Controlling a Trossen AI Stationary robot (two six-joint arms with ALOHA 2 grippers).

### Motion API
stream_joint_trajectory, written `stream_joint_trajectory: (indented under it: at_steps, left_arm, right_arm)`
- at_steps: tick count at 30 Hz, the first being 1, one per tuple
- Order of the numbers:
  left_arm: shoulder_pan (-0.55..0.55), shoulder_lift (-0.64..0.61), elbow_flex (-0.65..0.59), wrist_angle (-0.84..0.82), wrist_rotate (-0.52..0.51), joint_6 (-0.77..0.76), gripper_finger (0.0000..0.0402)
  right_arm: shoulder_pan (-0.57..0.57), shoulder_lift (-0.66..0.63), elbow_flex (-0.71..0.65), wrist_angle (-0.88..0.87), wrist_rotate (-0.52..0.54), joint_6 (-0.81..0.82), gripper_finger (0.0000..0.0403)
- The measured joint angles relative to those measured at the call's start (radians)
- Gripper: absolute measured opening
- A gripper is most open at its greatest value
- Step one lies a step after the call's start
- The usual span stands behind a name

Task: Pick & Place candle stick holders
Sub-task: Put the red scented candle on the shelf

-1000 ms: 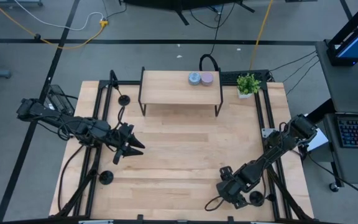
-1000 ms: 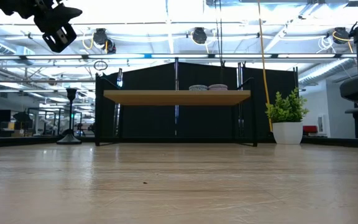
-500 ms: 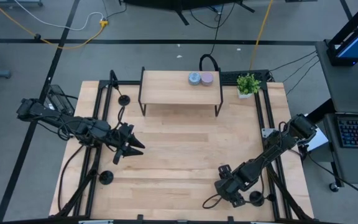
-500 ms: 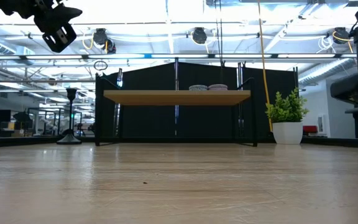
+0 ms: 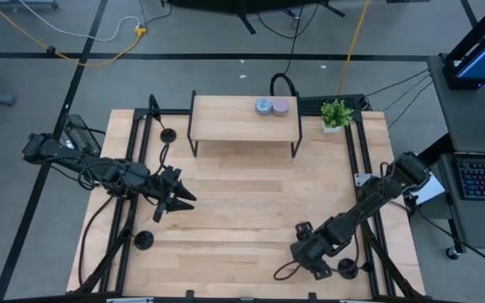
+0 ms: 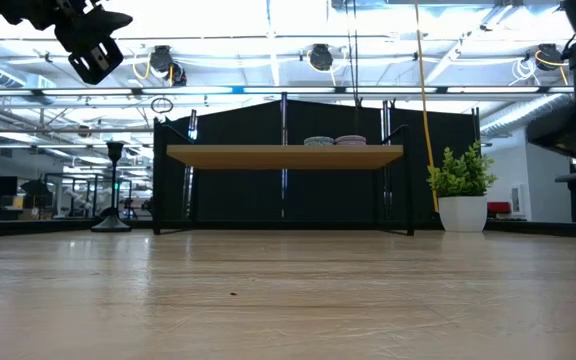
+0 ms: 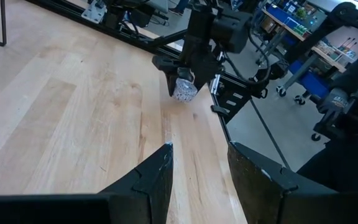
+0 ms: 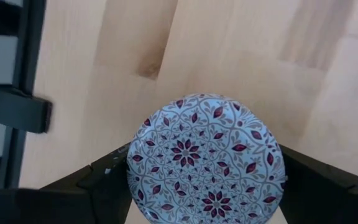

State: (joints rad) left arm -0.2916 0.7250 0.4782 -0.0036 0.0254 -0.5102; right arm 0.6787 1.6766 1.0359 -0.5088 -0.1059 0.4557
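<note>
While the right tool (image 5: 306, 252) is held low over the worktop (image 5: 251, 210), well in front of the shelf's (image 5: 244, 119) right end, its fingers are closed on a round patterned puck (image 8: 207, 158), white with dark red leaf and flower shapes. In the left wrist view the same puck is seen hanging under that tool, clear of the wood.

The left tool (image 5: 180, 199) is kept in front of the shelf's left end and raised well above the worktop. Its fingers (image 7: 148, 180) are spread with bare wood seen between them, and nothing is held.

One black candle stick holder (image 5: 168, 134) is found upright just beside the shelf's left end, at the black rail (image 5: 138, 168). A second holder (image 5: 144, 240) is seen far in front of that end, also at the rail. A third dark disc (image 5: 346, 269), just beside the right tool, is probably another holder, though it is partly covered by the arm.

On the shelf's back edge, toward its right end, a light blue puck (image 5: 263, 105) and a lavender puck (image 5: 281, 105) are set touching. A small potted plant (image 5: 336, 114) is placed just off the shelf's right end.
</note>
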Motion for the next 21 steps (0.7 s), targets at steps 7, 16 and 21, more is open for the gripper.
stream_joint_trajectory:
  at_steps: [7, 16, 21]
  left_arm:
    - [0.000, 0.000, 0.000, 0.000, 0.000, 0.003, 0.0159]
    - [0.000, 0.000, 0.000, 0.000, -0.001, 0.012, 0.0159]
    - [0.000, 0.000, 0.000, 0.000, -0.001, 0.018, 0.0159]
  right_arm:
    - [-0.070, -0.103, 0.000, -0.004, 0.003, -0.009, 0.0312]
    - [-0.214, -0.238, 0.019, -0.020, 0.012, -0.108, 0.0312]
    - [-0.322, -0.273, 0.106, -0.069, 0.041, -0.242, 0.0312]
